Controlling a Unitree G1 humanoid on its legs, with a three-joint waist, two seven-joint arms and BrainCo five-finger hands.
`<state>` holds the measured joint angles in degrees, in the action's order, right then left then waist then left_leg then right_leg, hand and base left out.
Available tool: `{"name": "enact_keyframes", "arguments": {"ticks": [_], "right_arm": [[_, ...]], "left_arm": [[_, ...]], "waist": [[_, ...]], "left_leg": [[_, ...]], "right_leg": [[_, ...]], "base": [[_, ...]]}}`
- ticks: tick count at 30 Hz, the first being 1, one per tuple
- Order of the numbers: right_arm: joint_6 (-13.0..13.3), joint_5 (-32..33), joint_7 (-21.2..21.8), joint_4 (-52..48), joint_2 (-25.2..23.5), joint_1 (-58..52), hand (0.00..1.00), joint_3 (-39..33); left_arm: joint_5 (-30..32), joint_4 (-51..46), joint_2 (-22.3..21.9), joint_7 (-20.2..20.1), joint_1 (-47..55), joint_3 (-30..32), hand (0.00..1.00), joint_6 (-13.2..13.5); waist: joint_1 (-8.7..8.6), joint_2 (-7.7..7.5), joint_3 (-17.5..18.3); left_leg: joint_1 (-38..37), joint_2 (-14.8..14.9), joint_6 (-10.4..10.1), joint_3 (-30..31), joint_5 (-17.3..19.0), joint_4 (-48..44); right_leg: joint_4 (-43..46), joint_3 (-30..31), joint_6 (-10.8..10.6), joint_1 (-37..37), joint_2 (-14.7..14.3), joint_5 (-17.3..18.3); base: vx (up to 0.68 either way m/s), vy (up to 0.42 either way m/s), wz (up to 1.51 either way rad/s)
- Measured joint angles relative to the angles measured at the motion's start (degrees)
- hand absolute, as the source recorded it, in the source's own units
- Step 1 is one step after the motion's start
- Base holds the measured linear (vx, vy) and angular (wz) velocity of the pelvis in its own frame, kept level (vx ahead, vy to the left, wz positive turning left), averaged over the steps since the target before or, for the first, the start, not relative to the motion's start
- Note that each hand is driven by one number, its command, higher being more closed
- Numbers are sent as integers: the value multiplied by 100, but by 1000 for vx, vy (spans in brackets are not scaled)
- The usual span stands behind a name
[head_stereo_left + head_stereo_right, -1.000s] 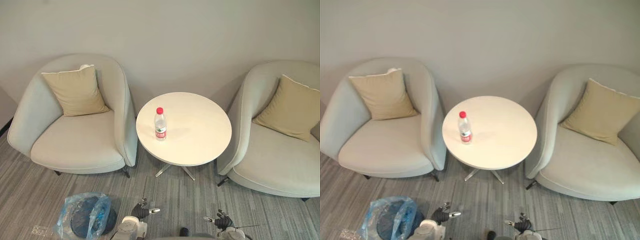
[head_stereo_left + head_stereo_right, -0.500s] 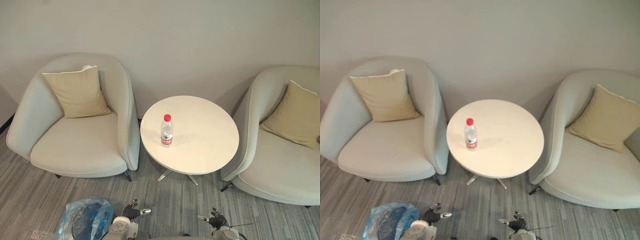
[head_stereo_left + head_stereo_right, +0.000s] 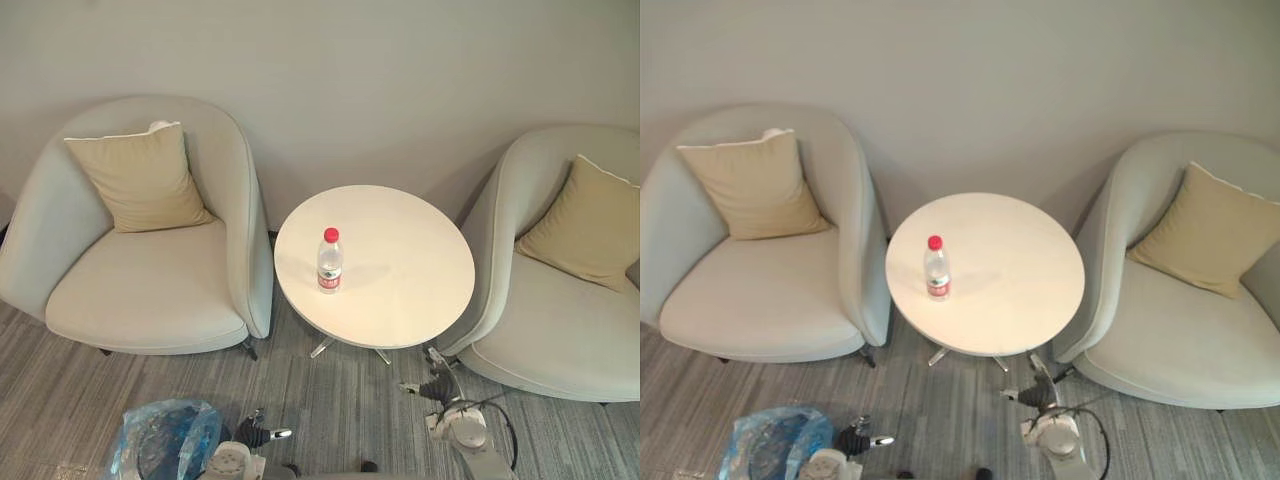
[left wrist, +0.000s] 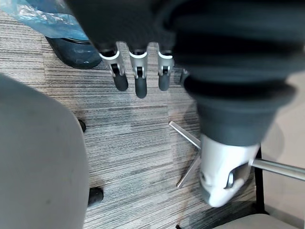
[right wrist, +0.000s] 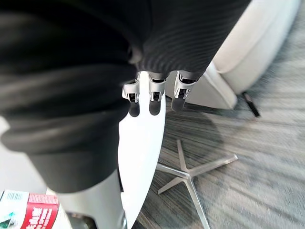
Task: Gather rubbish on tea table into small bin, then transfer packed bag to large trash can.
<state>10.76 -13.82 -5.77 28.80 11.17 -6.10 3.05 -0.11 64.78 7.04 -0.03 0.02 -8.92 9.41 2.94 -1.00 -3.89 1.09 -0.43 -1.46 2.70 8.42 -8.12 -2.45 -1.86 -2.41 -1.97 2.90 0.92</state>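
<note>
A red and white label is seen wrapped round the water bottle on the tea table; its print can be made out in the right wrist view

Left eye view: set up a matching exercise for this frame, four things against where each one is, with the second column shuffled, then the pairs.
Things:
1. bottle
2. bin
3. cushion
4. right hand

Places:
A. on the floor, lined with blue plastic
B. upright on the table
C. by the table's near edge, open and holding nothing
D. leaning against the back of an armchair

Pairs: 1-B, 2-A, 3-D, 4-C
</note>
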Motion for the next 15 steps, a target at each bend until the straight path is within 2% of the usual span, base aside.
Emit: {"name": "enact_keyframes", "arguments": {"ticks": [3,9,15], "right_arm": [[29,-178,-21,-350,57,133,0,32],[25,-201,-241,-373,254,964,0,222],[-3,-102,-498,88,255,1877,0,279]], "left_arm": [[3,-8,1,-10,7,0,0,29],[4,-66,-3,-18,23,-3,0,38],[-8,-166,-27,-12,36,17,0,53]], "waist": [[6,-2,1],[53,5,-3],[177,48,-61]], "left_leg": [[32,-11,44,130,-28,6],[113,-40,47,235,-156,186],[286,-48,22,311,-328,325]], "right_leg": [[-12,-5,14,-4,-3,-14],[-179,-89,5,38,24,-148],[-177,-160,22,243,33,-233]], "base": [[25,-7,1],[-15,6,6],[-40,8,7]]}}
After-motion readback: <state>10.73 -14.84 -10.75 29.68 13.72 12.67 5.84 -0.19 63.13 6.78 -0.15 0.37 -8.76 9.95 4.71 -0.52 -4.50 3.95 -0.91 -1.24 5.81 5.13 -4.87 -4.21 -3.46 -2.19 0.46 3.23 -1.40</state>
